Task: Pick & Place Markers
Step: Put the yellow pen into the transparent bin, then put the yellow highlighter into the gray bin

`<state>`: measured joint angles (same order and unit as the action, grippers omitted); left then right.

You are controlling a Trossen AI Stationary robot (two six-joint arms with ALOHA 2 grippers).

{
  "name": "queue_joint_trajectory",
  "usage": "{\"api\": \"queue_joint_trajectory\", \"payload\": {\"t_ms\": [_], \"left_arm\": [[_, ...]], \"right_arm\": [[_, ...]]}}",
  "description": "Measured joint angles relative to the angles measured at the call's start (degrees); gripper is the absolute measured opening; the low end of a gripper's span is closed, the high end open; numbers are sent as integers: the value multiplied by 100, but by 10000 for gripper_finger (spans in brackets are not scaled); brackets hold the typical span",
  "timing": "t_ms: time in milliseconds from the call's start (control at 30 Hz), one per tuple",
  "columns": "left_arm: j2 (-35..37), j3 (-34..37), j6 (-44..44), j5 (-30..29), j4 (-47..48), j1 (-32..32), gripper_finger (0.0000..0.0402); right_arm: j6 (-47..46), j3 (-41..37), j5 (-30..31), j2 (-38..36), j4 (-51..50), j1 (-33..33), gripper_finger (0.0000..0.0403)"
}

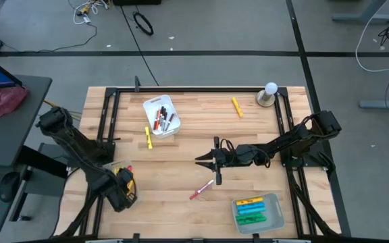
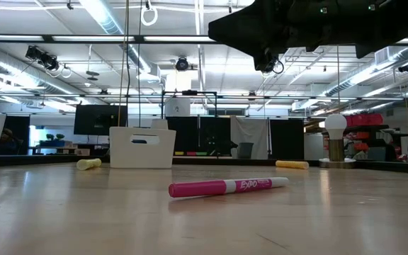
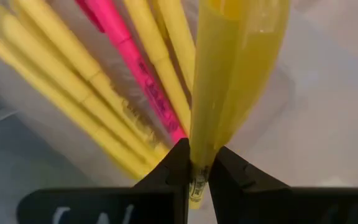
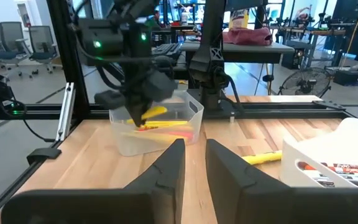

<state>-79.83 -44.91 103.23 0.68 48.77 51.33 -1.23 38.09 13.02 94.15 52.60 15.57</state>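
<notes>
My left gripper [image 1: 124, 185] hangs at the table's near left, pointing down over a clear tray [image 4: 166, 129] of yellow markers and one pink one [image 3: 135, 68]. It is shut on a yellow marker [image 3: 229, 68]. My right gripper [image 1: 201, 160] points level toward the left over the table's middle, its fingers [image 4: 194, 152] a narrow gap apart with nothing between. A pink marker [image 1: 201, 190] lies flat on the wood just nearer than it. Two loose yellow markers [image 1: 148, 138] [image 1: 236, 106] lie flat farther back. My left gripper pinches the yellow marker between its two fingers, close to one end [image 3: 199, 152]; a short stub shows past the fingertips. The fingers come from above, pointing down. The marker is still low in the clear tray, its long part slanting up to one side [image 4: 156, 112].
A white tray [image 1: 161, 116] with dark and red markers stands at the far left-centre. A clear tray [image 1: 256, 210] of yellow, green and blue markers sits at the near right. A bulb on a stand [image 1: 269, 94] is at the far right. A black frame [image 1: 107, 115] borders the table.
</notes>
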Motion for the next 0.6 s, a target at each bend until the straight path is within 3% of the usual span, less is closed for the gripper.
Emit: {"api": "queue_joint_trajectory", "payload": {"t_ms": [233, 333, 467, 600], "left_arm": [[0, 531, 112, 424, -461, -318, 43], [2, 592, 103, 519, -475, -357, 52], [2, 599, -155, 526, -518, -359, 95], [39, 593, -532, 748, -509, -368, 154]], "right_arm": [[-55, 0, 26, 1, -7, 0, 64], [-313, 1, 544, -68, -269, 2, 64], [-786, 2, 1327, -475, -1375, -63, 64], [-1102, 2, 1412, -1141, -2724, -264, 64]]}}
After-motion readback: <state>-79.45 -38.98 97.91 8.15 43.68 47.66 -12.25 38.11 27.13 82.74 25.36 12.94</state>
